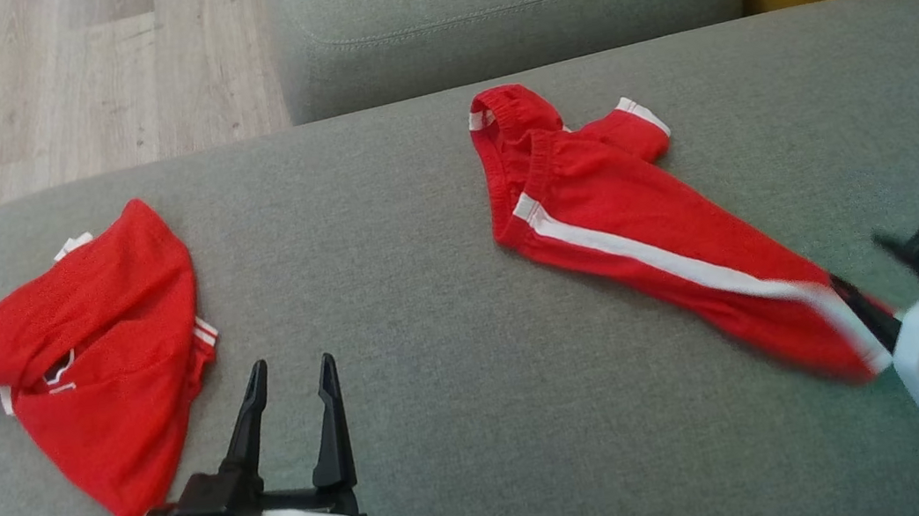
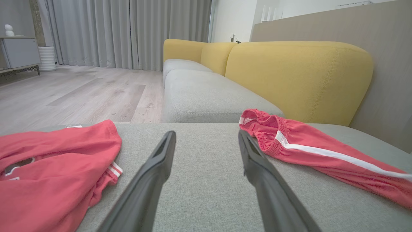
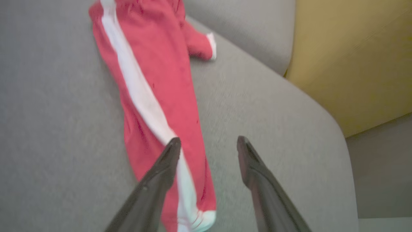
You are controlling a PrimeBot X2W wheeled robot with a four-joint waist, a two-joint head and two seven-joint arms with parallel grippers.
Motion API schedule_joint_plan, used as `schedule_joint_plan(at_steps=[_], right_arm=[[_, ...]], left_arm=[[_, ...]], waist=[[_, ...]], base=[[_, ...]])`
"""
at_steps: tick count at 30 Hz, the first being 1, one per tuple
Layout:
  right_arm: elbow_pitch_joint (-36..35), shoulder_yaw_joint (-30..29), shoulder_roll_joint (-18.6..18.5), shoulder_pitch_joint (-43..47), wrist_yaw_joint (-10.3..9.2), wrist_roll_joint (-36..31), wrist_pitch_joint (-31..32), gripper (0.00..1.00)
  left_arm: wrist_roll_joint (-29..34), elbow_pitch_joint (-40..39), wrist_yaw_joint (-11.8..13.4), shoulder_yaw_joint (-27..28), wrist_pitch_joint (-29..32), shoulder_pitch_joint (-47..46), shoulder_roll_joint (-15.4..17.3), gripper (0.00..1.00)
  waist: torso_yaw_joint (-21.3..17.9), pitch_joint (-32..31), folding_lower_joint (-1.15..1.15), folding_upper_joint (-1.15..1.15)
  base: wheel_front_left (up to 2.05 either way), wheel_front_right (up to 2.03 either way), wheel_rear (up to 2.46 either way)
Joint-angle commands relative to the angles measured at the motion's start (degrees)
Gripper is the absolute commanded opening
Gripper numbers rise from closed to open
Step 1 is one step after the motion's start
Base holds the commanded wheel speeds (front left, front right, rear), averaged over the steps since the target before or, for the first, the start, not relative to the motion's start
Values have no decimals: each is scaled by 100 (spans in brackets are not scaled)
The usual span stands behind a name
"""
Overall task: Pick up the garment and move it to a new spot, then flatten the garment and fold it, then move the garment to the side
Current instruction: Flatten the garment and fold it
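As red pants point(image 1: 621, 201) were laid long on the sofa point(image 1: 441, 385), right gripper point(image 3: 209, 139) was spread over the cuff point(image 3: 199, 222), left gripper point(image 1: 291, 362) spread too, nothing pinched. Wrinkles should be pulled out slow.

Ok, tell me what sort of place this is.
Probably a home living room: a sofa with grey seats and yellow backs, floor-length curtains, and a pale wood floor.

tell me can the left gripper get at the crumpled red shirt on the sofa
Probably yes: the left gripper is open right beside the red shirt, with bare grey cushion between them.
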Motion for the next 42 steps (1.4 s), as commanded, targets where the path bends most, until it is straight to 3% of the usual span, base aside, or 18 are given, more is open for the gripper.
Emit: schedule_joint_plan(at_steps=[1,5,9,16,21,28,36,42], right_arm=[[-269,-381,58,-6,39,-123,-263,100],[-596,-1493,791,49,39,-534,-1103,100],[-845,-2316,1781,83,39,-955,-1927,100],[-833,-2575,3397,410,39,-1365,-2806,100],[-600,-2412,3738,702,39,-1439,-2973,100],[-155,-2349,3821,473,39,-1703,-3041,100],[1499,-2254,3580,-805,39,-2463,-2333,100],[2618,-2342,3409,-1435,39,-2782,-2260,100]], left_arm=[[-1,-153,1,156,-53,-332,-6,100],[17,-139,-15,177,-54,-366,-6,100],[33,-120,-33,174,-54,-388,-6,100],[71,-41,-51,122,-54,-389,-7,100],[122,-10,-82,106,-54,-403,-5,100],[149,-32,-102,54,-54,-526,-5,100],[108,-1,-119,-144,-54,-816,-6,100],[14,16,-57,-316,-54,-996,-7,100]], waist=[[17,16,0,0],[66,48,0,0],[144,63,0,0],[369,52,0,0],[531,116,0,0],[857,473,0,0],[1273,1011,0,0],[1494,1147,0,0]], base=[[0,0,0],[0,0,0],[0,0,0],[0,0,0],[0,0,0],[0,0,0],[0,0,0],[0,0,0]])
